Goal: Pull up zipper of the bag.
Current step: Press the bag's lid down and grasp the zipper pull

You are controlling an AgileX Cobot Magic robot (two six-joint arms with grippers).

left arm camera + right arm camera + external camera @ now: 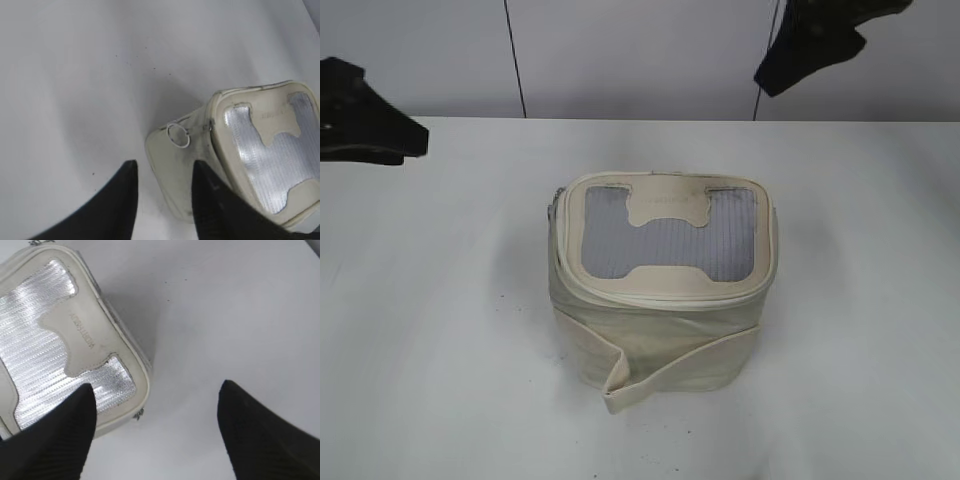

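Observation:
The cream-white boxy bag [660,345] stands in the middle of the white table, its lid with grey mesh panels [665,238] facing up and a loose strap band [620,385] around its body. The zipper track [665,295] runs around the lid's rim. In the left wrist view the bag [175,170] shows a round ring pull [178,135] on its side. My left gripper [162,172] is open and empty, well to the left of the bag. A small metal slider [138,414] shows in the right wrist view at the lid's [80,347] corner. My right gripper [155,400] is open and empty, above that corner.
The white table [430,300] stretches all around the bag. Both arms hang high: the left one [365,125] at the far left, the right one [820,40] at the top right. A white wall stands behind the table.

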